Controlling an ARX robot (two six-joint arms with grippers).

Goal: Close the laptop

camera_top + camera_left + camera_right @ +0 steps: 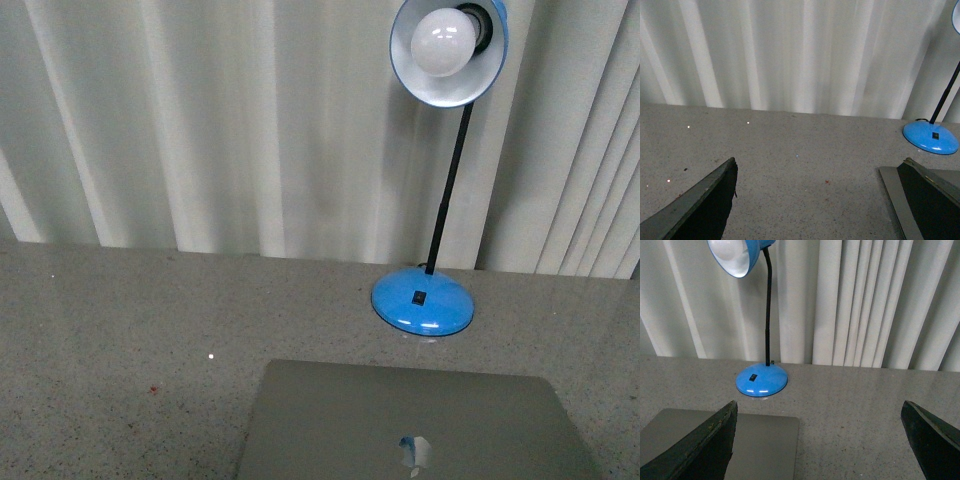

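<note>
The front view looks from above the near edge of the worktop toward the curtain along its far edge, with the laptop lid close beneath. The left wrist view sits low, facing the same far edge between the left end effector fingers. The right wrist view does likewise between the right end effector fingers. All three share the blue lamp, laptop and curtain.

**Surfaces in front of me**

The laptop lid looks like matt silver-grey metal, with a shiny logo. The table is speckled grey stone, smooth and slightly reflective. The lamp base is glossy blue. My left gripper fingers look dull, dark and scuffed.
</note>
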